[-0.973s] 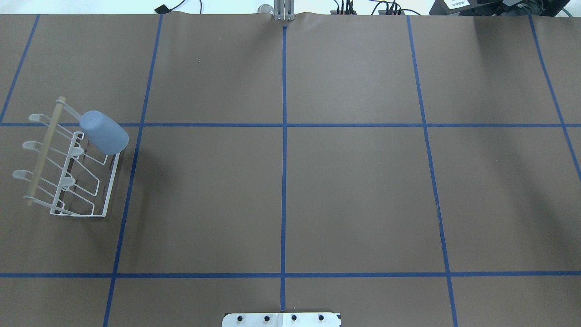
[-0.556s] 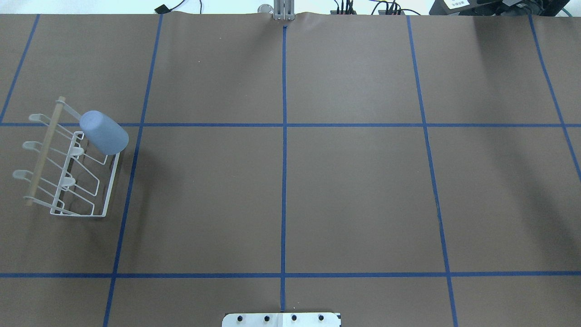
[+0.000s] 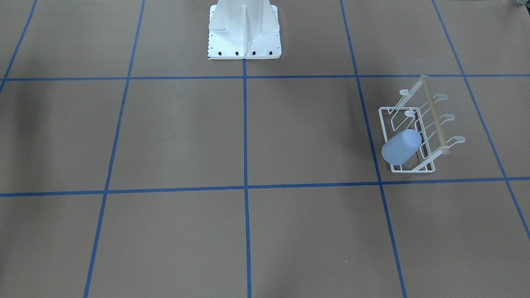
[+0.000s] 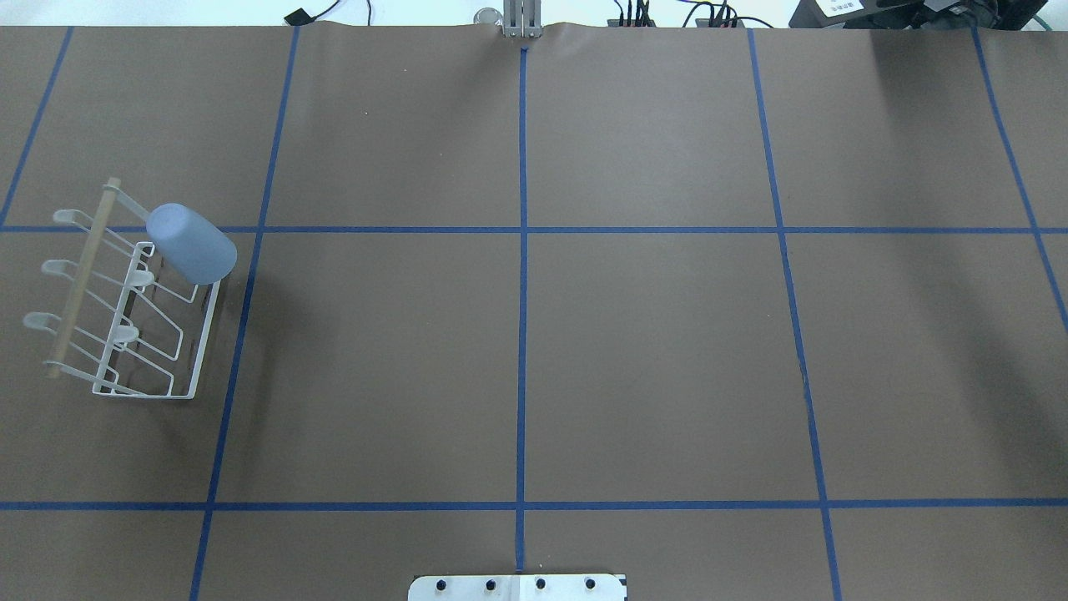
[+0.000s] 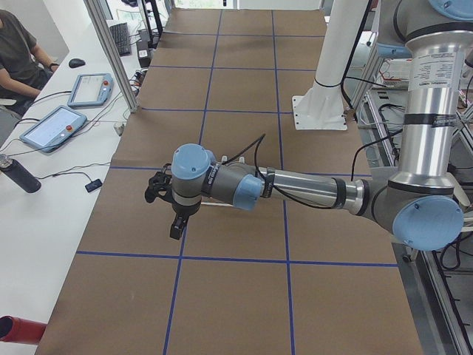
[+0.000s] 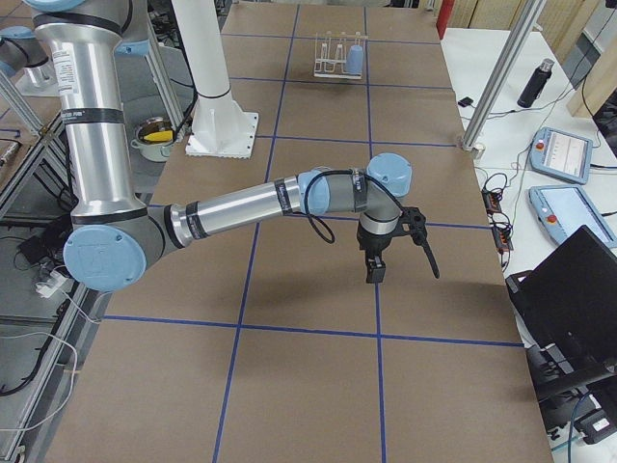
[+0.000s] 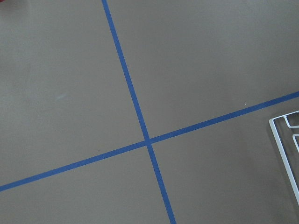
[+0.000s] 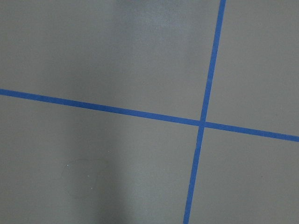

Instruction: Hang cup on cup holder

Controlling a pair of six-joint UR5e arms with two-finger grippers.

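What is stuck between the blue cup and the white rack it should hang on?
Nothing that I can see. The cup already sits tilted over a prong at one end of the cup holder, touching it, with nothing between them.

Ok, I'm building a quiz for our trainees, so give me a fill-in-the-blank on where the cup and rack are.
1. The cup rests on the ____, not on the table.
2. In the overhead view, the rack stands on the table's ____ side.
3. The cup sits at the rack's end ____ from the robot's base.
Missing words: rack; left; farthest.
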